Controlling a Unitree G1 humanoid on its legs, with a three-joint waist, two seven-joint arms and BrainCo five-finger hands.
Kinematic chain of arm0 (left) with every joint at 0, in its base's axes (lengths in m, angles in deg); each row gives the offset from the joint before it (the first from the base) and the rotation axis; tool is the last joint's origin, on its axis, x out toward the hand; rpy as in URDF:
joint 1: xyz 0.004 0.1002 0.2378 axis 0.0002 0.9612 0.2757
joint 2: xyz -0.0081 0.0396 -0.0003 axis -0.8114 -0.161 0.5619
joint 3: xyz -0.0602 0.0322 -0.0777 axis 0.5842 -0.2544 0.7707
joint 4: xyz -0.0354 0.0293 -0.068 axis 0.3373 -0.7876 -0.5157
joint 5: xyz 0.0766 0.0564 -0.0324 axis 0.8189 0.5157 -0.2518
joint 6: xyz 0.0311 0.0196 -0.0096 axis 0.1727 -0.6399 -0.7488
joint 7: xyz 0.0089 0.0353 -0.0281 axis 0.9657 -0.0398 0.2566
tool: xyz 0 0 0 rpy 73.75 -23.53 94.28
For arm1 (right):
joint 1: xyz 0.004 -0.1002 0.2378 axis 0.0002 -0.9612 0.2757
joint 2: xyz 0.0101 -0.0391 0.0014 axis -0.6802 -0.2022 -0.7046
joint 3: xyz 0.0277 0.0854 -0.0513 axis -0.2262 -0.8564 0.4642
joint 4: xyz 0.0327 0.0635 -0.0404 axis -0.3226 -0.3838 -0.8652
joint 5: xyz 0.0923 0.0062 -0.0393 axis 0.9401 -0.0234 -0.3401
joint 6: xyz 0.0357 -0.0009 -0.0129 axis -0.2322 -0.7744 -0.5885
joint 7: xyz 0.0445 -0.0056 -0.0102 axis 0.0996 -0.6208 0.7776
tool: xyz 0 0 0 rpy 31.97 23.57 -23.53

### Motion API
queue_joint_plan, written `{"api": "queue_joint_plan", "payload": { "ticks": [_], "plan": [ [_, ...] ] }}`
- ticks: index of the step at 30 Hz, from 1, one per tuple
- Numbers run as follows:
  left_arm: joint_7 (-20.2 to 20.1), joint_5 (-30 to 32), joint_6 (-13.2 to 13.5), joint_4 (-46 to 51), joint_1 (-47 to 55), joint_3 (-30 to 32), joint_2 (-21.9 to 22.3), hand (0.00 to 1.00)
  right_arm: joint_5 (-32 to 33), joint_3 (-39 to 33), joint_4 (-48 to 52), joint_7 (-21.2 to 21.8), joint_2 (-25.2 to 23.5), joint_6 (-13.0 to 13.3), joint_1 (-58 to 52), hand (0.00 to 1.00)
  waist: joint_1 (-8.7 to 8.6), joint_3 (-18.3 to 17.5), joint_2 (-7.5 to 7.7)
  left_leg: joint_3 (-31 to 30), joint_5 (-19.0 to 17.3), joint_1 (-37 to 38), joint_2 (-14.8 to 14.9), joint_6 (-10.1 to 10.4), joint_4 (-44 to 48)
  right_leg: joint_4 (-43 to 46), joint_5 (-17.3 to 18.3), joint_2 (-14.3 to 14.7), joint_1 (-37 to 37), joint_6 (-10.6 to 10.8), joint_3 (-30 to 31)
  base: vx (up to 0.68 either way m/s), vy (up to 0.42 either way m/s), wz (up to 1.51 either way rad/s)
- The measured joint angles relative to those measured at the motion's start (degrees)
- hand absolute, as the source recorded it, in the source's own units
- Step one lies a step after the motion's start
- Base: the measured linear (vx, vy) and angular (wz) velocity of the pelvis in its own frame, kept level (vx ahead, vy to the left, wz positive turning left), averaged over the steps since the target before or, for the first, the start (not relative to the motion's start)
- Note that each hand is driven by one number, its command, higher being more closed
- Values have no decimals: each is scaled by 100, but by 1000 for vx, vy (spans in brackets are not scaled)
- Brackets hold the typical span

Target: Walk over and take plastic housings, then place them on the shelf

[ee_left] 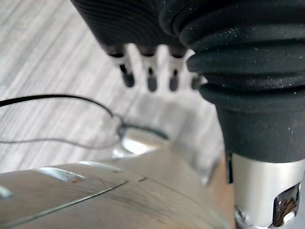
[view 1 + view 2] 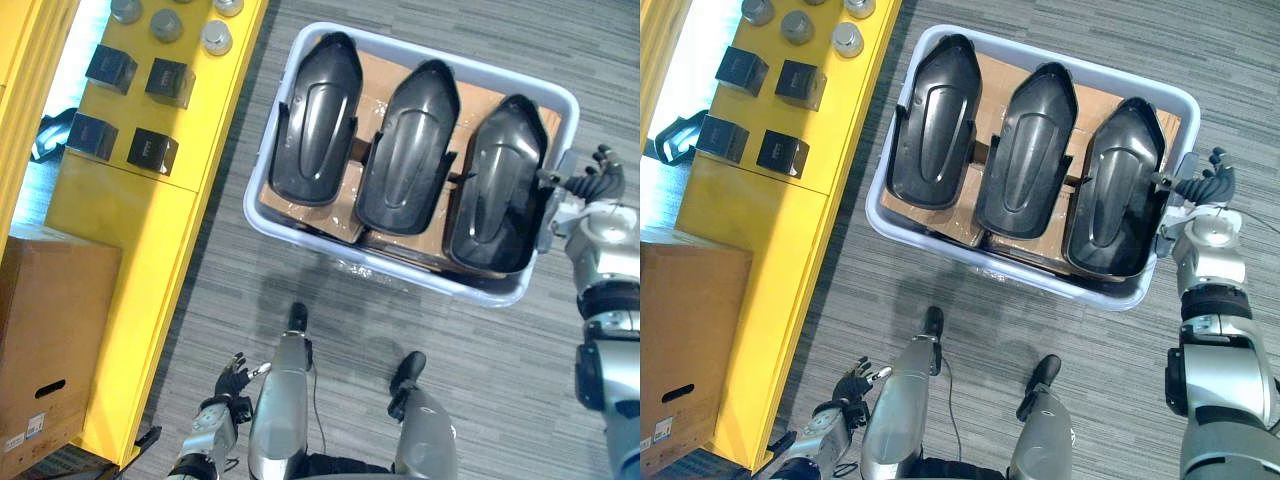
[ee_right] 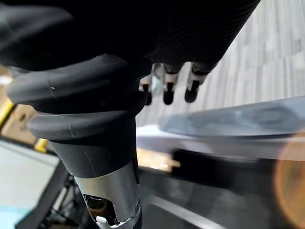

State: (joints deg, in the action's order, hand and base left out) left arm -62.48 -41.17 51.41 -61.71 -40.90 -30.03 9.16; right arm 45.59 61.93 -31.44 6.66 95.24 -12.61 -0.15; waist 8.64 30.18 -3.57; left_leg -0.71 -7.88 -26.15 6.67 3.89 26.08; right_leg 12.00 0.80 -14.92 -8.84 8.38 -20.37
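Observation:
Three black plastic housings lie side by side in a pale grey bin (image 2: 400, 268) on the floor: the left housing (image 2: 313, 118), the middle housing (image 2: 408, 145) and the right housing (image 2: 497, 185). Brown cardboard lines the bin under them. My right hand (image 2: 590, 182) hovers at the bin's right rim, just beside the right housing, fingers relaxed and holding nothing; its fingers (image 3: 167, 93) hang straight in the right wrist view. My left hand (image 2: 232, 380) hangs low at the lower left, open and empty, with its fingers (image 1: 150, 78) pointing at the floor.
A yellow shelf (image 2: 150, 200) runs along the left, close to the bin's left side. On it stand several black boxes (image 2: 152, 150) and metal cylinders (image 2: 166, 25). A cardboard box (image 2: 50, 340) sits at the lower left. Grey carpet surrounds the bin.

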Motion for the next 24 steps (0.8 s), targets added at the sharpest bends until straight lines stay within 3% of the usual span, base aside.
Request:
{"api": "queue_joint_plan", "payload": {
  "ticks": [8, 9, 14, 15, 19, 24],
  "plan": [
    [8, -201, 85, -4, 6, -171, -54, 0, -754, 9, 1011, -326, -451, -46, -582, 0, -83, -17, -12, 124, 400, 118, 3, 76, -558, 60, 1, -28, -224, -1, 19, -88, -27, -5],
    [6, -224, 80, -5, 25, -174, -74, 0, -906, 23, 1118, -300, -554, -163, -641, 0, -151, -21, -5, 117, 456, 119, 3, 98, -627, 60, 3, -23, -251, -2, 18, -94, -34, -1],
    [10, -443, 54, -27, 28, -261, -138, 0, -1384, 255, 1111, -263, -852, -520, -850, 0, -174, -126, 69, 133, 676, 118, 18, 118, -871, 60, 5, -6, -377, 0, 33, -89, -24, -2],
    [11, -475, 50, -51, 28, -321, -174, 0, -1392, 345, 1085, -263, -866, -628, -845, 100, -169, -187, 108, 132, 742, 118, 17, 125, -948, 59, 6, -5, -408, -1, 32, -48, -15, 2],
    [9, -644, 63, -189, 27, -350, -195, 0, -1516, 497, 605, -317, -976, -692, -676, 100, -133, -288, 177, 88, 859, 118, 1, 133, -1088, 58, 17, -5, -431, -13, -1, -57, -10, 7],
    [7, -678, 98, -251, 23, -414, -162, 0, -1602, 614, -270, -558, -846, -894, -71, 100, -36, -378, 126, -28, 1086, 93, -58, 140, -1351, 70, 19, -28, -509, -12, -90, -56, -2, 11]
  ]
}}
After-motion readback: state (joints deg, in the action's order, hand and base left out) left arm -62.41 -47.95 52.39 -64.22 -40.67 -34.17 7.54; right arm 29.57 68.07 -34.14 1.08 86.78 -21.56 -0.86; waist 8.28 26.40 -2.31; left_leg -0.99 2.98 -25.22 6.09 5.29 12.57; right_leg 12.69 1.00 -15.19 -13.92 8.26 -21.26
